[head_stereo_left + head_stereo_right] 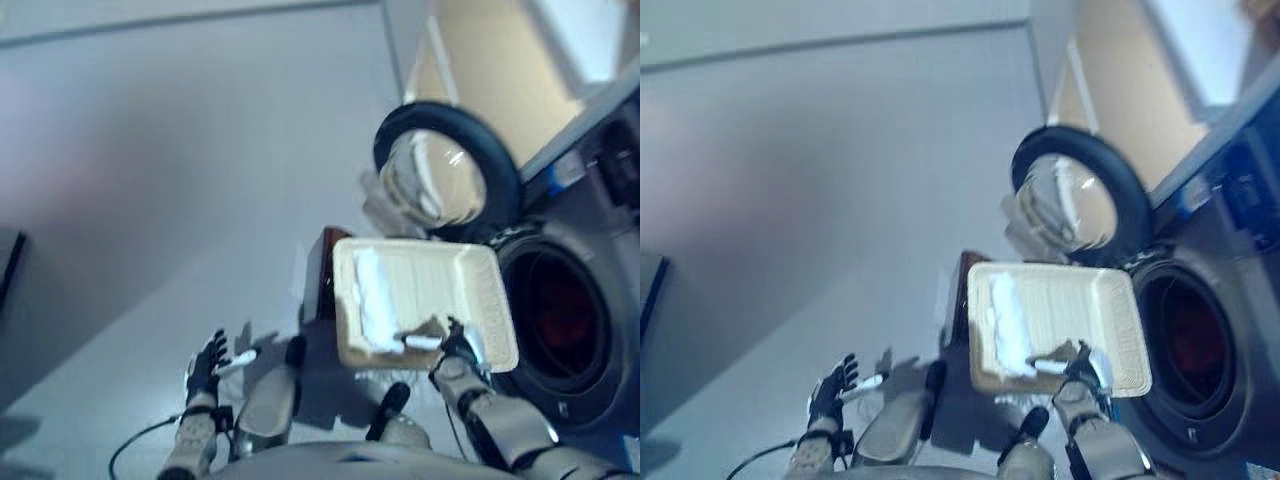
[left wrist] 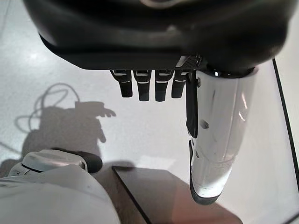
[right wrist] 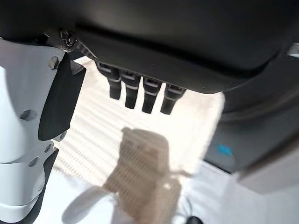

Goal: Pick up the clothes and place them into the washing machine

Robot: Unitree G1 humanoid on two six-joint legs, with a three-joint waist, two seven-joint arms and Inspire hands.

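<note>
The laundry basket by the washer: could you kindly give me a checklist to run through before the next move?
1. Washing machine door open: ok.
2. Drum empty: cannot tell; something reddish shows inside.
3. Cloth within reach in the basket: ok.
4. Right hand gripping the cloth: not ok; it is at the basket's near rim, fingers straight, holding nothing.
5. Left hand free: ok, open over the floor.
</note>
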